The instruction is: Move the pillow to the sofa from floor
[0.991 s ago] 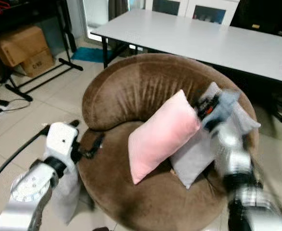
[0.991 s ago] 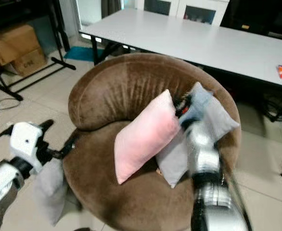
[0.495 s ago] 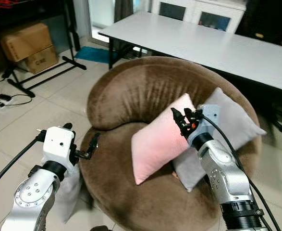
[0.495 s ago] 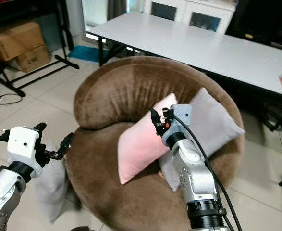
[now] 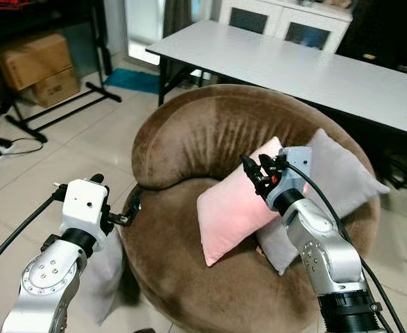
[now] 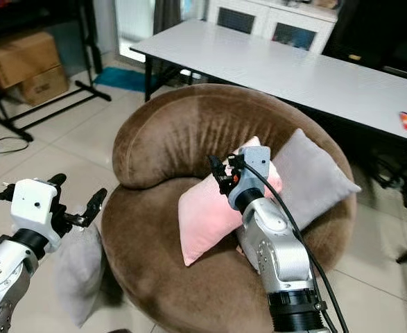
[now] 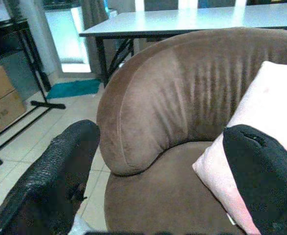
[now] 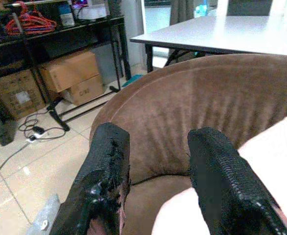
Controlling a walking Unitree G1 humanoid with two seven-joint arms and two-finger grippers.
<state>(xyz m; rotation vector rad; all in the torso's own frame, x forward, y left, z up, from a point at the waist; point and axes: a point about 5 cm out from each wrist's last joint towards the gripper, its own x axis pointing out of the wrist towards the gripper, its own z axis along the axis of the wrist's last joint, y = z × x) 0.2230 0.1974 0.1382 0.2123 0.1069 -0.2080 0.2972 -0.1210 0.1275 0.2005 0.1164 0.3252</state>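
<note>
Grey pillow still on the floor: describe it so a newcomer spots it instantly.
Find the round brown sofa. On the tiled floor against its outer side, under the left gripper, leans a grey pillow. Unlike the pink pillow and the second grey pillow, it is off the seat.

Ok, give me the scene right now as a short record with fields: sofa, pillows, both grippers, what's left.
sofa: round brown sofa, white table behind it
on seat: pink pillow leaning against a grey pillow
on floor: second grey pillow, against the sofa's left side
left gripper: open, empty, at the sofa's left edge above the floor pillow
right gripper: open, empty, over the pink pillow's top
left to do: floor pillow not yet grasped
</note>
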